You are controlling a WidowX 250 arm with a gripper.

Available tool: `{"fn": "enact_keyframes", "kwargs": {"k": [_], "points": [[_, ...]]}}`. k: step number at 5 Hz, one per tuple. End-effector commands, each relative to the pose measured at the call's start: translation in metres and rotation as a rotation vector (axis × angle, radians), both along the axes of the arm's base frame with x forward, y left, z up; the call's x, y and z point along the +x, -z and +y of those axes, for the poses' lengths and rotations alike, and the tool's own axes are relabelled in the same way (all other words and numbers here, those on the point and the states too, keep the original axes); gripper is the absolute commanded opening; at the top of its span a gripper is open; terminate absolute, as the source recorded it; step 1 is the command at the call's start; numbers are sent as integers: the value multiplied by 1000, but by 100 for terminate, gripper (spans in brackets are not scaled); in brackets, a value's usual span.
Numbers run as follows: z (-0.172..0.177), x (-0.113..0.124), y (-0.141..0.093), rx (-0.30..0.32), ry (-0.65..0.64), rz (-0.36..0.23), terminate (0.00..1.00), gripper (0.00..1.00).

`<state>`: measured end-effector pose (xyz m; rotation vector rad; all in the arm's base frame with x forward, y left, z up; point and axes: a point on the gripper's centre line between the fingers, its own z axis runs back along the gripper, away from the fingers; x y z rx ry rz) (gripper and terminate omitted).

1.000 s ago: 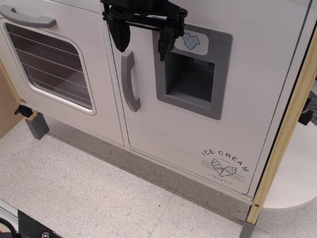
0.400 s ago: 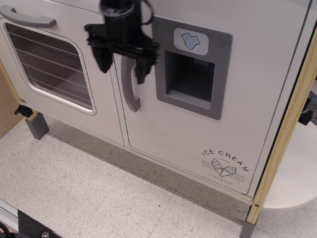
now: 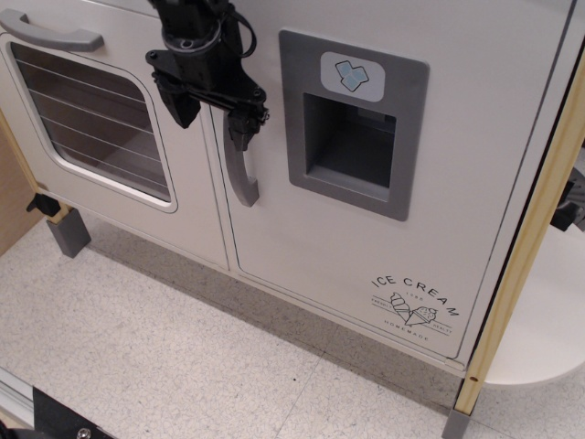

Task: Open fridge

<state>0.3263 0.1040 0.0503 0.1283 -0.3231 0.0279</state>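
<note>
Fridge: large white door, right of oven door, fully closed, flush with cabinet. Ice panel recessed in upper half; logo at lower right. Handle: vertical grey bar on door's left edge, upper end hidden behind gripper.

Gripper: black, positioned over handle top. Jaws spread, one finger left of door edge over oven door, other finger at handle. Not closed on anything.

Risks: closing off-centre likely pinches door edge instead of handle. Pulling with loose grip likely slips off curved bar. Straight outward pull against hinge arc may tilt or drag the cabinet.
</note>
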Motion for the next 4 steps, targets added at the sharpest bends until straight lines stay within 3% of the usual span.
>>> {"fn": "enact_keyframes", "kwargs": {"k": [1, 2, 3, 4], "points": [[5, 23, -2, 2, 70, -108, 0, 100], [1, 20, 6, 14, 89, -140, 0, 100], [1, 19, 8, -21, 57, -187, 0, 0], [-1, 15, 12, -12, 73, -225, 0, 0]]}}
